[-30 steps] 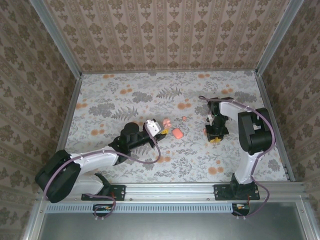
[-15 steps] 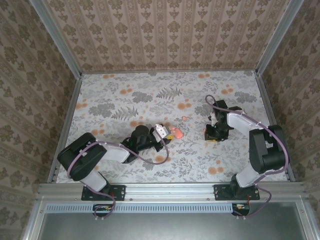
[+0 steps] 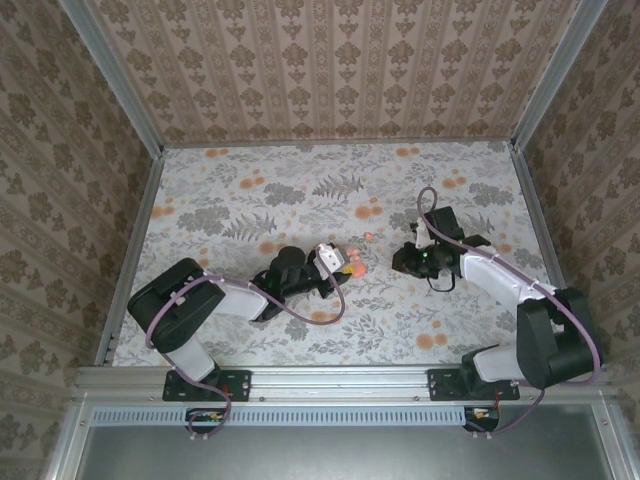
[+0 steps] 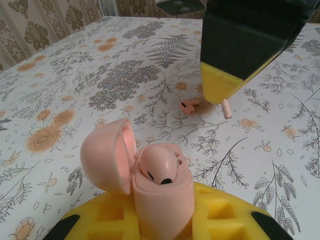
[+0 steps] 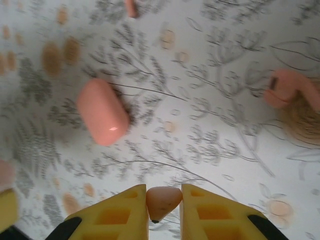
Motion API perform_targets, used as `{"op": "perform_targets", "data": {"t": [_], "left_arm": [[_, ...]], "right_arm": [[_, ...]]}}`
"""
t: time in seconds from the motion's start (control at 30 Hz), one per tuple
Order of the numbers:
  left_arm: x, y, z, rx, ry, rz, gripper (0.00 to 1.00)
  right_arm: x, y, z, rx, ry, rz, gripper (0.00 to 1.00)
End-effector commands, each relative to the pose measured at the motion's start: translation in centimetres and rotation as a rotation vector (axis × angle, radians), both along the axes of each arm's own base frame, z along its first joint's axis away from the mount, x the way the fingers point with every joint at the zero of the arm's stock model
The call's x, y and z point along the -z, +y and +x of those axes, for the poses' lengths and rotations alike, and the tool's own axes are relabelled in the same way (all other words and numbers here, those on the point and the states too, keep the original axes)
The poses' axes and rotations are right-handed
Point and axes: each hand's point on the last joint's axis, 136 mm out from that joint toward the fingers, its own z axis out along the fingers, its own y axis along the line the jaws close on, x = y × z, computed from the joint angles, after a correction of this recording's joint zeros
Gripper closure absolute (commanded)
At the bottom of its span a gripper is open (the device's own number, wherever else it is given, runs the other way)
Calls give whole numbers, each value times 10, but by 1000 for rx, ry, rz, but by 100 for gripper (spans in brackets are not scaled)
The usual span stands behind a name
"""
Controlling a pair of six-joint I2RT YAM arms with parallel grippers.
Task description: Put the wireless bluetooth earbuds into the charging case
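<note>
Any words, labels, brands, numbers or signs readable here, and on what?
None can be read.
The charging case and the seated earbud in it: plain pink, unmarked.
The loose earbud on the table: unmarked.
The pinched earbud in the right gripper: unmarked.
Table and walls: floral print, no lettering.

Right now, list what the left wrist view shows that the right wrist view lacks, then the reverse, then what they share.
Left wrist view adds the charging case, open in the left gripper, lid swung back, with a seated earbud inside. Right wrist view adds a salmon-pink capsule lying on the table, and the pinched earbud seen close in the right gripper. Shared: that gripper, the floral table, and probably the loose earbud lying on it.
</note>
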Motion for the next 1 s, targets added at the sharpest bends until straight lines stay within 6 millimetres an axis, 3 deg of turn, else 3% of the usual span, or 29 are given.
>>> {"op": "perform_targets", "data": {"t": [0.0, 0.23, 0.37, 0.97], "left_arm": [[-14, -10, -1, 24, -18, -44, 91], [-15, -11, -4, 35, -22, -45, 91], [-16, -11, -3, 34, -23, -47, 91], [-20, -14, -4, 34, -29, -58, 91]], "right_arm": [[-25, 20, 10, 18, -85, 109, 81], [-56, 38, 17, 26, -181, 192, 80], [-65, 47, 17, 19, -197, 219, 80], [-55, 74, 0, -38, -151, 252, 80]]}}
